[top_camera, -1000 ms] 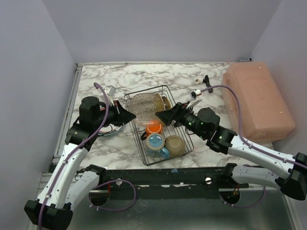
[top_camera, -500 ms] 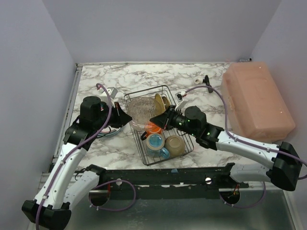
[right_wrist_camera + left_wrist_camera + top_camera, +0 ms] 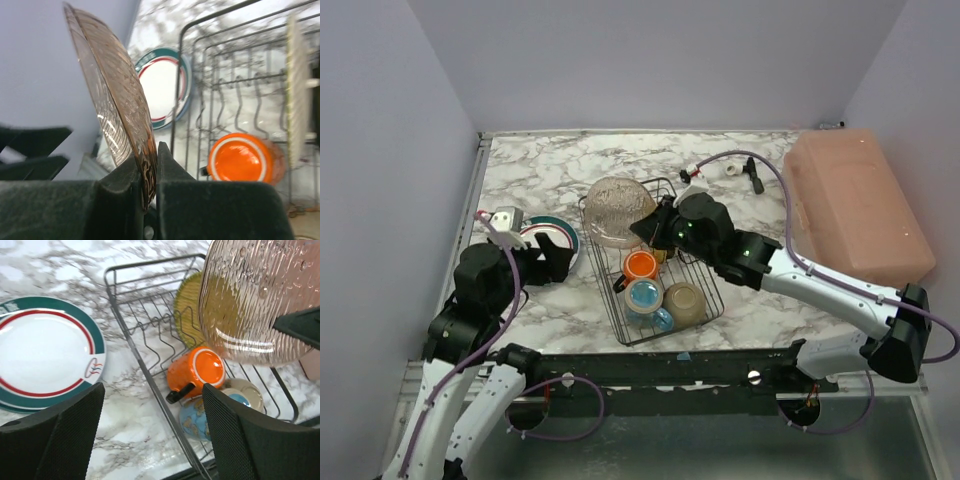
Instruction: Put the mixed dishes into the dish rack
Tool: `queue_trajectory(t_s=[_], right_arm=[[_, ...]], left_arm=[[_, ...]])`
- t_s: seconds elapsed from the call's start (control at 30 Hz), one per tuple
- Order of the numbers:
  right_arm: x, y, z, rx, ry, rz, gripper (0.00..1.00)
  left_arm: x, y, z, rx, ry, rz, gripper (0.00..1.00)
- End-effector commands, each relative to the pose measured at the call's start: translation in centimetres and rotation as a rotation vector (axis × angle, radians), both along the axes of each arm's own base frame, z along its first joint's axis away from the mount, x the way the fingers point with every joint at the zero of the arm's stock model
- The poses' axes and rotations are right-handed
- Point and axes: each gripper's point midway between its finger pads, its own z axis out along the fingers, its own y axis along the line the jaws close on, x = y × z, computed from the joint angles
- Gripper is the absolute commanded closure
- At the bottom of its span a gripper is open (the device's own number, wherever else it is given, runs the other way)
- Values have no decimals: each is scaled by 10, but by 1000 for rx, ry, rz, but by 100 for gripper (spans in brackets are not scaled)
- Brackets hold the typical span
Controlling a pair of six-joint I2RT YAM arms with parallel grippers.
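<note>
My right gripper [image 3: 645,228] [image 3: 150,160] is shut on the rim of a pink ribbed see-through plate [image 3: 618,210] [image 3: 112,95] [image 3: 260,295], held on edge above the far left part of the black wire dish rack [image 3: 610,300] [image 3: 150,315]. An orange mug [image 3: 641,265] [image 3: 197,370] [image 3: 242,157], a blue mug [image 3: 645,297] [image 3: 200,420], a pale bowl [image 3: 685,302] and an upright yellow plate [image 3: 190,310] [image 3: 295,85] sit in the rack. My left gripper [image 3: 552,262] [image 3: 152,390] is open and empty, left of the rack, beside the green-rimmed white plate [image 3: 555,240] [image 3: 40,355] lying flat on the table.
A large pink box [image 3: 855,210] fills the right side of the table. A small black tool [image 3: 752,172] and a small white object [image 3: 732,170] lie at the back right. Walls close in on the left, back and right.
My left gripper has let go of the pink plate and drawn back to the left and nearer. My right gripper has shut on the plate and carried it toward the rack's far end.
</note>
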Motion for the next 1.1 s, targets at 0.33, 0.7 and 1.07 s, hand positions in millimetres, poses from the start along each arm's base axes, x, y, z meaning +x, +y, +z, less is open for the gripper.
queue_trajectory(t_s=[0.33,0.7,1.07], right_arm=[[38,-56,-30,-733,-57,-490,100],[52,-54,-48,-1061,-146,-590,100],[66,-35,-85,-1205,-185,-558,100]], left_arm=[[-12,31,4,35,-132,120,17],[-16,27,7,34,-154,96,17],[-16,28,7,36,-156,100,16]])
